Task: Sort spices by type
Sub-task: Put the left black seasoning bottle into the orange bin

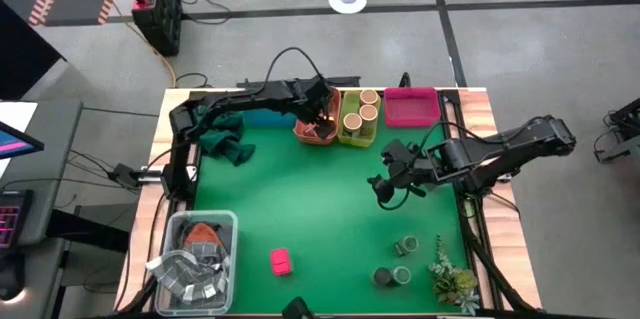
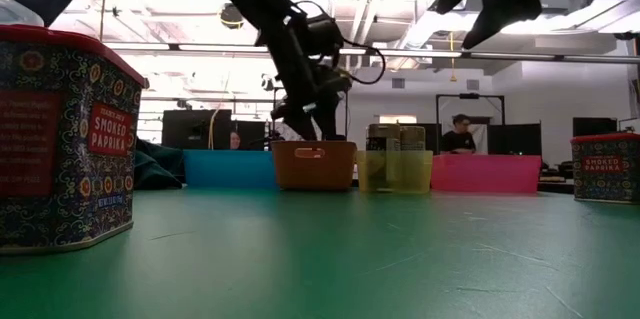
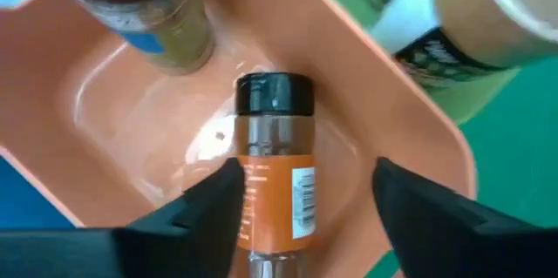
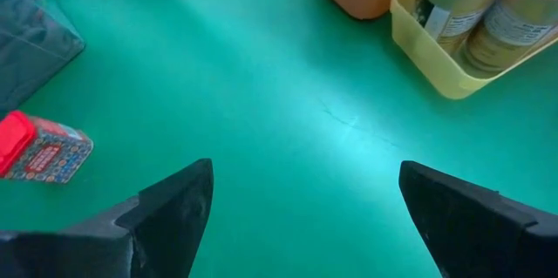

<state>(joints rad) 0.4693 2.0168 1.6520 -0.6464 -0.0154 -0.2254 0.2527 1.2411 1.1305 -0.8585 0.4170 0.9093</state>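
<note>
My left gripper (image 3: 296,200) is open over the orange tray (image 1: 318,129) at the far edge, fingers pointing down into it. A dark-lidded jar with an orange label (image 3: 272,169) lies in the tray between the fingers, lid away from them. A second dark-lidded jar (image 3: 153,12) rests against the tray's wall. Tan-topped cylinders (image 1: 360,109) stand in the yellow-green tray (image 1: 357,139). My right gripper (image 1: 385,184) hovers open above the green mat, holding nothing. A pink paprika box (image 1: 281,261) and green-topped jars (image 1: 404,248) sit on the mat near the front. My left gripper has one finger (image 3: 209,204) right beside the orange-labelled jar's side (image 3: 248,200); I cannot tell whether it touches. The other finger stands clear of the jar. The jar rests on the orange tray's floor.
A pink tray (image 1: 410,107) stands at the far right and a blue tray (image 2: 228,169) left of the orange one. A clear tub of grey packets (image 1: 195,254) sits front left, a leafy sprig (image 1: 452,277) front right, dark cloth (image 1: 232,147) far left.
</note>
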